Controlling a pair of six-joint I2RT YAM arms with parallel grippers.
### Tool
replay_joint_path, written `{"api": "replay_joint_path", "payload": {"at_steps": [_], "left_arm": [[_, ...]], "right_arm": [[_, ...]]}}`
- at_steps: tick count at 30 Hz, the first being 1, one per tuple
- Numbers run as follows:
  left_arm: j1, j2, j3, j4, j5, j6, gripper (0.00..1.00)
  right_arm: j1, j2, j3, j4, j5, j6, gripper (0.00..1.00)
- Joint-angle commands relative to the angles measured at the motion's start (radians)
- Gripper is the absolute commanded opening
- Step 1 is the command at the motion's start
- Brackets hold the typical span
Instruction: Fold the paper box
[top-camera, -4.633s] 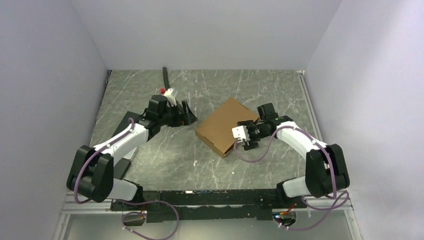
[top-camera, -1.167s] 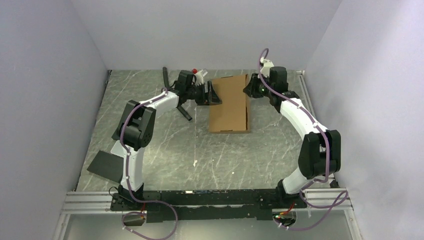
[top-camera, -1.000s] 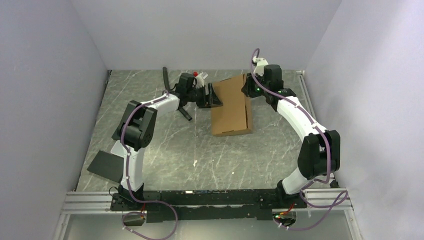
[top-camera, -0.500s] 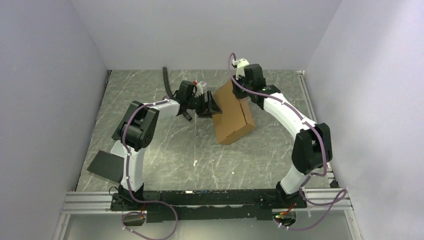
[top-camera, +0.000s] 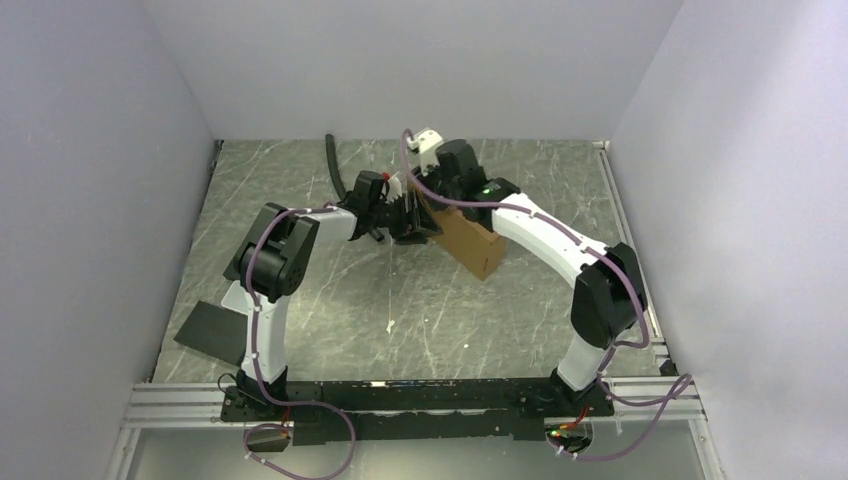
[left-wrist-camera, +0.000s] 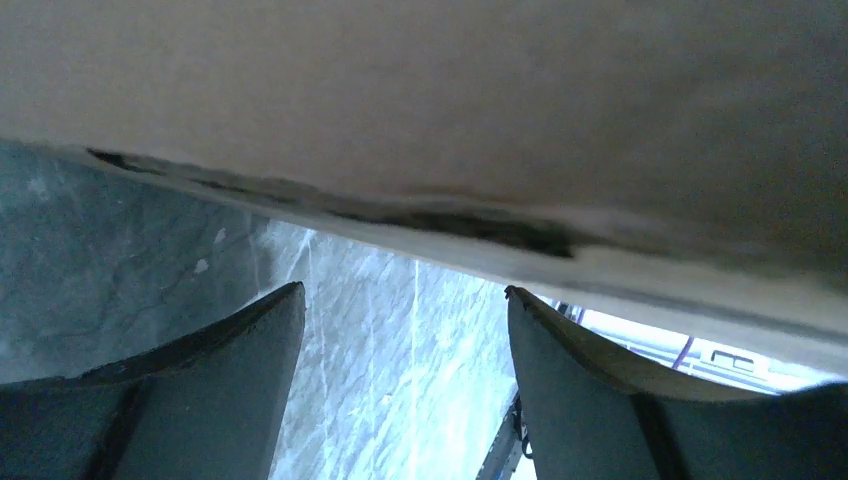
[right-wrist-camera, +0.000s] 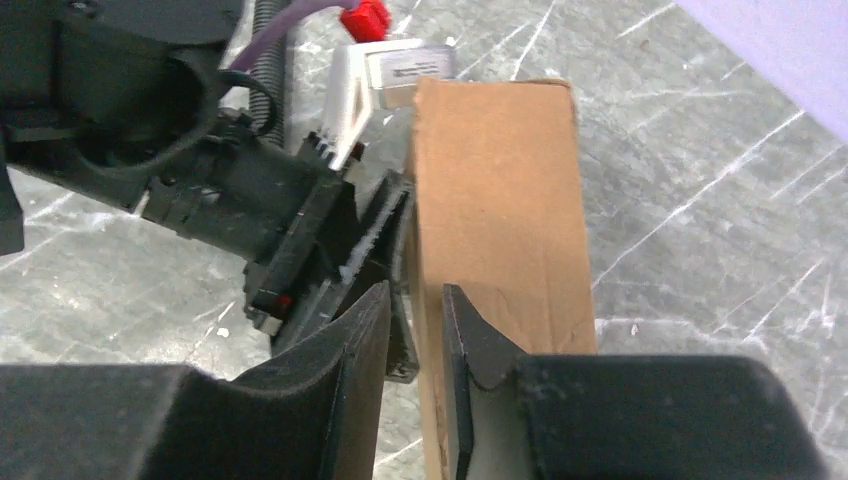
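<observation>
The paper box (top-camera: 478, 245) is up off its flat side, reared onto an edge over the marbled table (top-camera: 400, 310), so the top view shows only a narrow brown band. Its long axis runs on a diagonal. One end sits at the fingers of both arms, and the other points away toward the near right of the table. Whether that lower end touches the table cannot be made out.

The right gripper (top-camera: 437, 205) is clamped on the box at its far-left end. In the right wrist view the two fingers (right-wrist-camera: 365, 380) stand close together with only a thin gap, and the box's left-hand edge runs down into that gap. The brown face (right-wrist-camera: 500, 200) stretches straight ahead of the fingertips and off to their right, its long side in line with the fingers. It ends in a square corner beyond them.

The left gripper (top-camera: 412, 218) sits just past those fingertips, to their left (its black body (right-wrist-camera: 300, 230) is nearly against the cardboard). Its fingers are spread wide and hold nothing. In the left wrist view the two pads (left-wrist-camera: 200, 400) stand apart with table showing between them. The box (left-wrist-camera: 450, 100) spans the whole width beyond and above the tips, its frayed corrugated edge slanting down toward the right-hand pad. Contact there cannot be told.
</observation>
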Motion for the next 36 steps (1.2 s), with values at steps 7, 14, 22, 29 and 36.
{"api": "replay_joint_path", "payload": {"at_steps": [7, 14, 22, 29, 36], "left_arm": [[0.043, -0.086, -0.113, 0.142, -0.048, -0.057, 0.77], [0.059, -0.168, -0.204, 0.144, -0.05, -0.064, 0.77], [0.067, -0.178, -0.173, -0.054, -0.101, 0.029, 0.77], [0.067, -0.121, -0.086, -0.288, -0.181, 0.126, 0.77], [0.045, -0.067, 0.087, -0.646, -0.402, 0.204, 0.68]], "right_arm": [[0.178, 0.039, -0.052, -0.17, -0.079, -0.069, 0.3], [0.185, -0.031, -0.04, -0.212, -0.201, -0.091, 0.37], [0.053, -0.19, -0.033, -0.291, -0.523, -0.163, 0.44], [-0.19, -0.314, -0.221, -0.204, -0.734, -0.173, 0.59], [-0.367, -0.377, -0.412, -0.036, -0.762, -0.074, 0.65]]}}
